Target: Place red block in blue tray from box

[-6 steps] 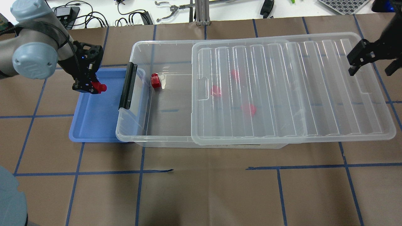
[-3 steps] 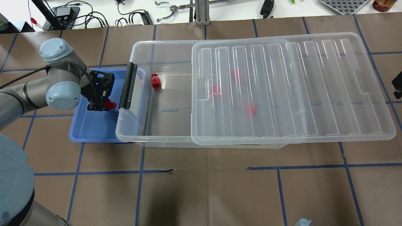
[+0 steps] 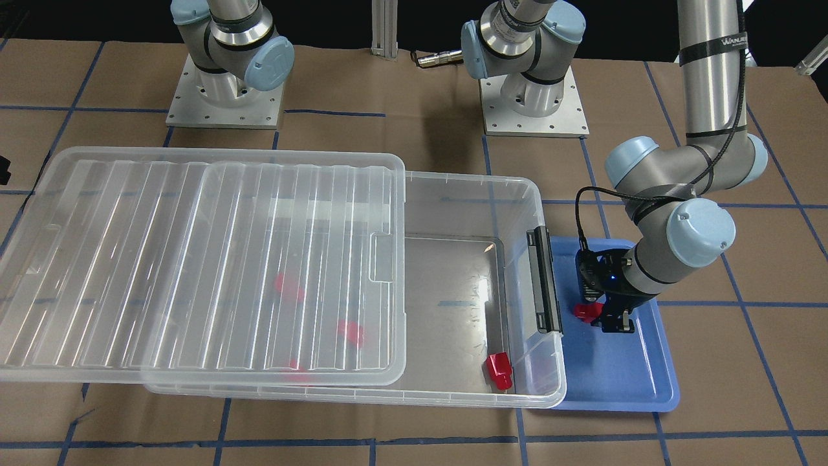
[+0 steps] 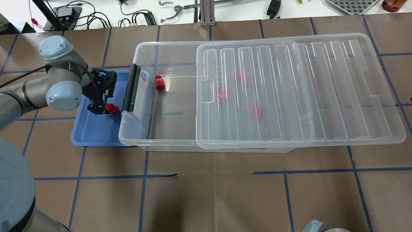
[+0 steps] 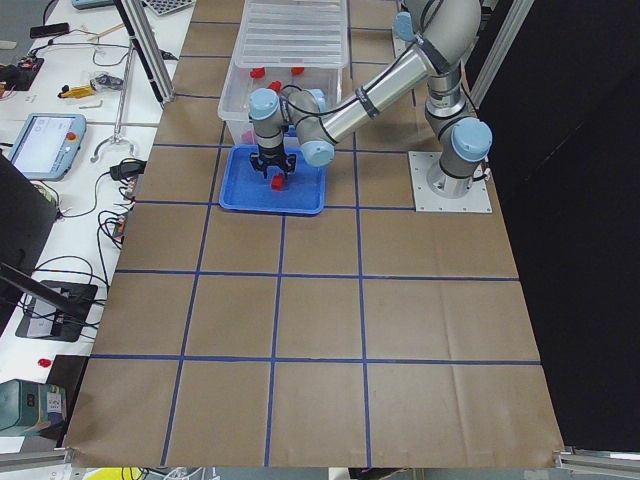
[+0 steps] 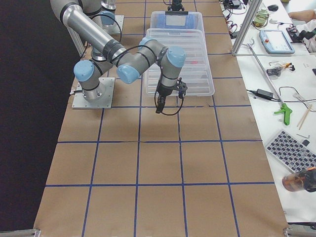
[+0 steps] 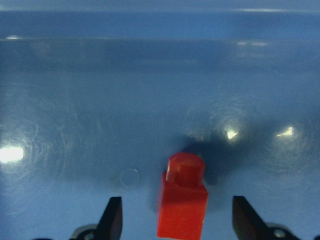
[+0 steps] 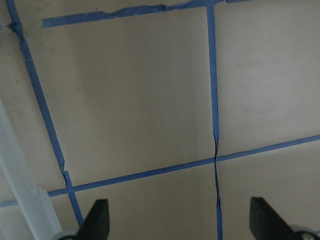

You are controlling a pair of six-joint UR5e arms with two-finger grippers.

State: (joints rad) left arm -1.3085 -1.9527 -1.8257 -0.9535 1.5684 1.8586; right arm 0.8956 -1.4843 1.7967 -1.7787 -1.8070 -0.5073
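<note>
Left gripper (image 7: pixel 178 219) spread — a gap shows on both sides between its fingers and the red block (image 7: pixel 182 197), no contact. Block sits on the floor of the blue tray (image 4: pixel 93 135), just beside the box (image 4: pixel 138 141) at its black latch (image 4: pixel 130 87) end; the box rim overlaps the tray's edge from overhead. Right gripper (image 8: pixel 180 220) also spread — over bare brown paper (image 8: pixel 135 90) off the box's opposite end, where the lid (image 4: pixel 289 90) overhangs. One spare red block (image 4: pixel 159 82) lies uncovered in the box, three more (image 4: pixel 221 93) under the lid.
</note>
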